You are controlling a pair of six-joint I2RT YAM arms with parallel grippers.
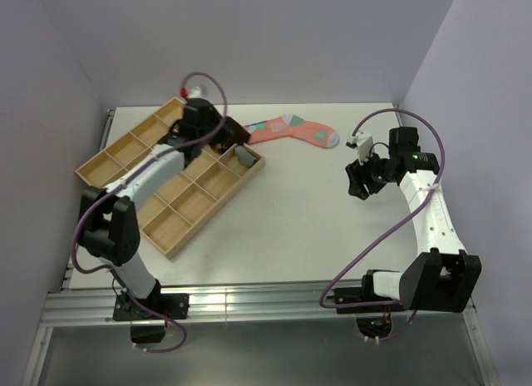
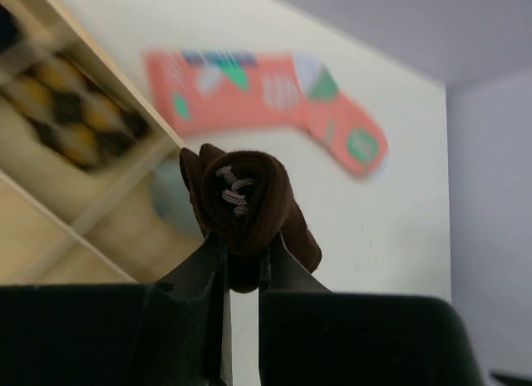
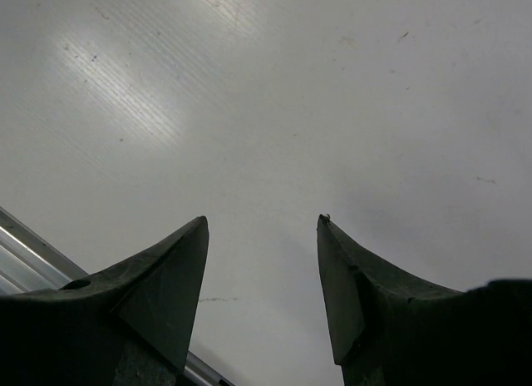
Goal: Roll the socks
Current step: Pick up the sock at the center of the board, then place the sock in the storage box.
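1. Left gripper: clamped on the dark brown sock, which is a tight roll with white cuff stripes showing at its coiled centre; held above the far corner of the wooden tray
2. Grey sock: small grey bundle in a corner compartment of the tray, near the held roll; I cannot tell whether it is fully rolled
3. Right gripper: jaws apart, holding nothing, above the table, well apart from the tray
4. Orange patterned sock: lying flat on the table just beyond the tray
5. Step in hand, as I judge it: set the brown roll into a compartment. Method: lower straight down between the dividers until the roll rests on the compartment floor, part the jaws slowly so the coil neither springs loose nor clings to a pad, then lift straight up
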